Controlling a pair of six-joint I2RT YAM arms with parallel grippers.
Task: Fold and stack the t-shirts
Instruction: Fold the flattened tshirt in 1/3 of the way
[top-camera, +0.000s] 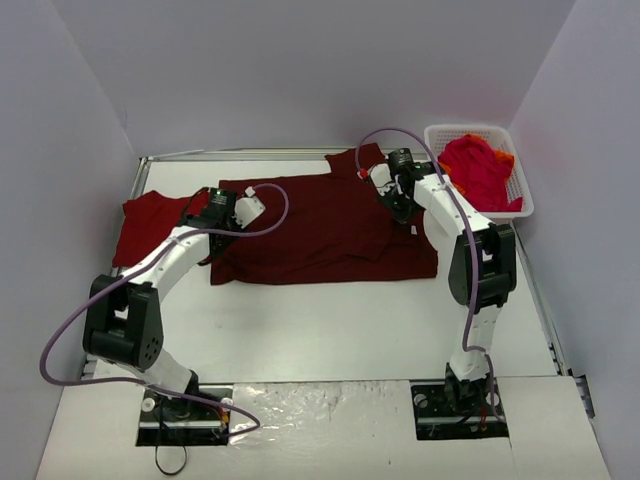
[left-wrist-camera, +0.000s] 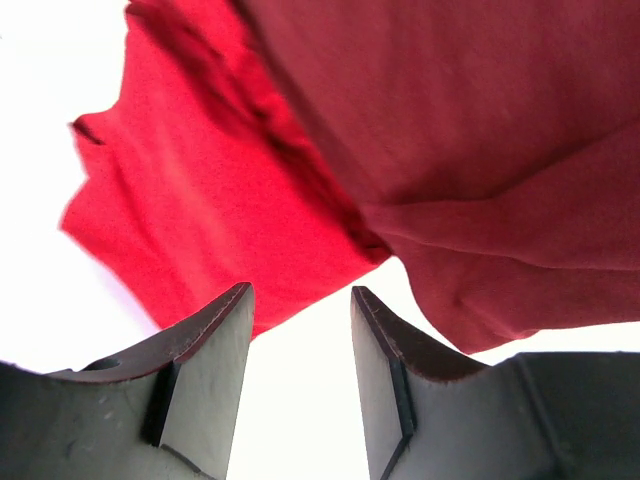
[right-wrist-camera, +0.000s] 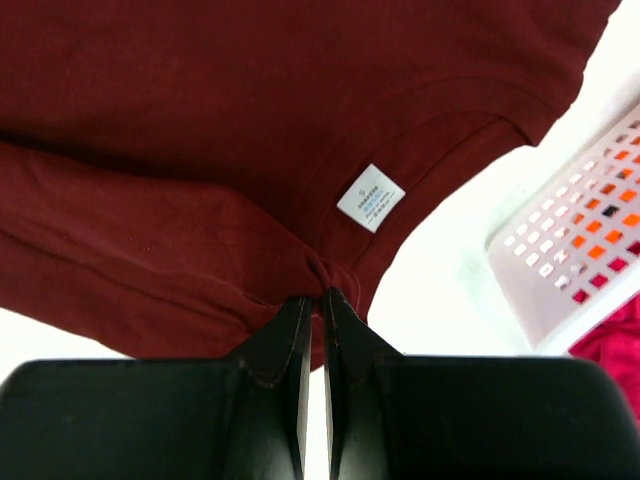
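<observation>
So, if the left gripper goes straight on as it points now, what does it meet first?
Most likely the red shirt, near where it meets the maroon shirt; if the left gripper tilts down, the bare table comes first. Depth is unclear.

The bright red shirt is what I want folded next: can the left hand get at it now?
Probably yes: the left hand, open and empty, hangs right beside the red shirt, nothing lying between, though the maroon shirt overlaps one edge.

You see a white lattice basket (top-camera: 468, 129) sitting at the far right corner of the white desk (top-camera: 330, 320), against its right edge.
</observation>
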